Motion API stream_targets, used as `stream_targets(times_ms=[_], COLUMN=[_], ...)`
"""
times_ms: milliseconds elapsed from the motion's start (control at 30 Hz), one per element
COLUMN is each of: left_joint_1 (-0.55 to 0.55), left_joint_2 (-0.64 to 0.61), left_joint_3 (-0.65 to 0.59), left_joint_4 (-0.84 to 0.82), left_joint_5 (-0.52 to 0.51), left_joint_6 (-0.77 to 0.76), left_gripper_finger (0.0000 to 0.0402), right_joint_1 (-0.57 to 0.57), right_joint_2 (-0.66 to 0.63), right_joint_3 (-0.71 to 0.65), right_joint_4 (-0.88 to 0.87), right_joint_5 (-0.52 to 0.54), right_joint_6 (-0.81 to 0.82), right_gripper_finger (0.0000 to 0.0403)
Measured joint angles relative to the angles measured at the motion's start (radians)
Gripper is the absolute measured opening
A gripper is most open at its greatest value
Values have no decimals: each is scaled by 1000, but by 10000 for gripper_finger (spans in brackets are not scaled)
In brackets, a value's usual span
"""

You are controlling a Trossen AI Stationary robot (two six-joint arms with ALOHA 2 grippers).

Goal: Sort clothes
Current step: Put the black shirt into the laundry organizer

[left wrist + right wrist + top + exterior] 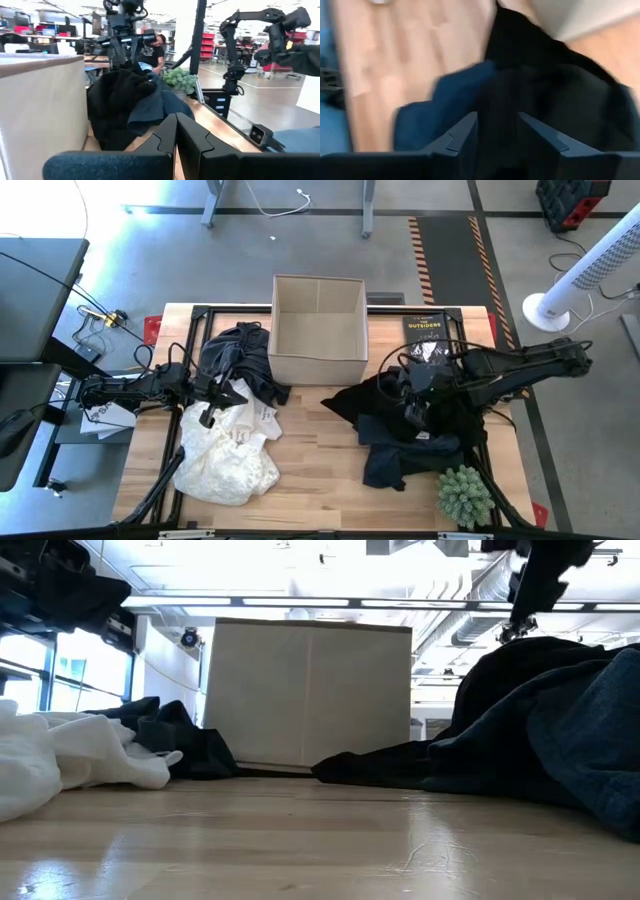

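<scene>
On the left side of the wooden table point(320, 470) lies a white garment point(228, 455), crumpled, and just behind it a dark garment point(238, 352) that touches the left wall of the open cardboard box point(318, 328). The left gripper point(208, 418) hangs over the place where these two garments meet; in the left wrist view its two fingers point(165, 137) stand close together with nothing between them. The box stands in the middle at the back of the table, between the two heaps, and in the low view it hides what is behind it. To the right of the box lies a heap of black and navy clothes point(415, 435), spread toward the front edge. The right gripper point(415, 417) is low over this heap; in the right wrist view its fingers point(462, 137) are apart with dark cloth showing between them, but I cannot tell if they touch it. A black book point(428, 330) lies behind this heap, partly covered by the arm. A small green plant point(465, 495) stands at the front right corner, just beside the navy cloth.
</scene>
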Motion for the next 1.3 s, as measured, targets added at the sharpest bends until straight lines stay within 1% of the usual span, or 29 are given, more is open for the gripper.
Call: stream_targets(times_ms=[100, 167, 233, 267, 333, 400, 433, 500, 567, 600, 700, 800, 900, 1000, 1100, 1167, 1233, 1300], left_joint_1=[0, 0, 0, 0, 0, 0, 0, 0, 0, 0, 0, 0, 0, 0, 0, 0, 0, 0], left_joint_2=[0, 0, 0, 0, 0, 0, 0, 0, 0, 0, 0, 0, 0, 0, 0, 0, 0, 0], left_joint_3=[0, 0, 0, 0, 0, 0, 0, 0, 0, 0, 0, 0, 0, 0, 0, 0, 0, 0], left_joint_4=[0, 0, 0, 0, 0, 0, 0, 0, 0, 0, 0, 0, -2, -1, -1, 0, 0, 0], left_joint_5=[-15, -17, -17, -17, -17, -17, -17, -17, -17, -17, -17, -17, -17, -17, -17, -17, -17, -17], left_joint_6=[0, 0, 0, 0, 0, 0, 0, 0, 0, -1, -3, -12, -26, -27, -27, -27, -27, -27], left_gripper_finger=[7, 7, 7, 7, 7, 7, 7, 7, 7, 7, 7, 7, 7, 7, 7, 7, 7, 7], right_joint_1=[-22, -28, -35, -38, -36, -27, -24, -20, -15, -12, -4, 10, 38, 69, 98, 111, 111, 94], right_joint_2=[21, 45, 87, 116, 179, 245, 281, 332, 365, 370, 371, 343, 324, 302, 292, 294, 293, 293], right_joint_3=[-61, -111, -164, -189, -235, -269, -278, -275, -245, -224, -122, 47, 234, 430, 619, 727, 807, 866], right_joint_4=[7, 54, 86, 103, 154, 224, 255, 285, 268, 248, 137, -6, -144, -199, -188, -126, -8, 156], right_joint_5=[15, -13, -50, -65, -72, -65, -62, -60, -49, -44, -35, -8, 98, 234, 409, 527, 620, 665], right_joint_6=[41, 55, 74, 79, 79, 79, 79, 79, 80, 79, 80, 87, 86, 57, -28, -137, -293, -491], right_gripper_finger=[188, 221, 245, 251, 249, 226, 204, 144, 71, 42, 40, 44, 41, 41, 41, 41, 41, 41])
